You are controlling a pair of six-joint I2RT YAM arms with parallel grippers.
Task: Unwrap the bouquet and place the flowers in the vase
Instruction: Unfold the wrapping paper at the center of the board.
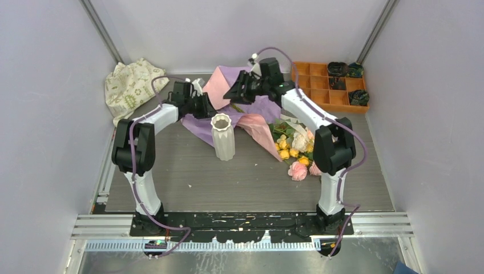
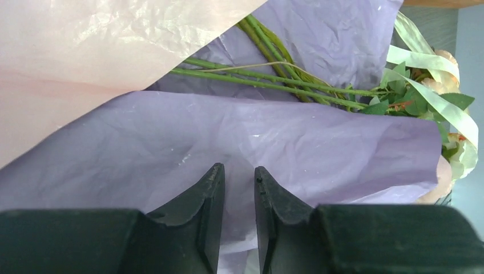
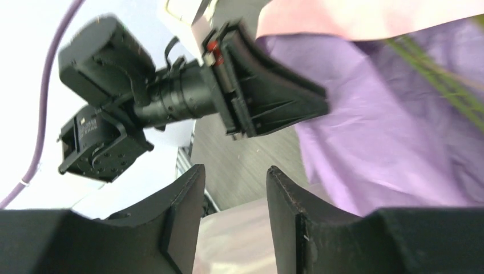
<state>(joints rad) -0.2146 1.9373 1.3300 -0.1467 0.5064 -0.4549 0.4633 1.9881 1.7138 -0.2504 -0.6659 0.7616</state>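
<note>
Under the arms: we see a grey wood-grain tabletop [image 1: 251, 182], with a black base rail [image 1: 240, 220] along its near edge.
Around the table: plain white walls [image 1: 51, 171] close it in on the left, on the right and behind.
Back left corner: a crumpled cream cloth with a green print [image 1: 131, 85] lies against the wall.
Back right corner: an orange plastic compartment tray [image 1: 319, 97] sits here, with dark items in a few far and right-hand cells.
Bouquet: its glossy paper wrapping [image 1: 262, 108], pink on one face and purple on the other, lies opened across the back middle of the table.
Flowers: artificial roses in yellow, pink and cream [image 1: 294, 153] lie right of centre, beside the right arm's elbow. Their green stems [image 2: 274, 80] run back over the purple face.
Ribbon: a pale loose ribbon [image 2: 434, 103] lies among the leaves.
Vase: a small white ribbed vase [image 1: 222, 137] stands upright mid-table at the paper's near edge, left of the blooms.
In the way: a pink flap [image 2: 85, 57] covers the stem ends.
Left pincer [image 2: 238, 171]: it is low over the purple sheet with its fingers a narrow gap apart. We cannot tell whether any paper is caught.
Right pincer [image 3: 234, 174]: it hangs above the paper facing the left one, fingers apart and nothing between them.
</note>
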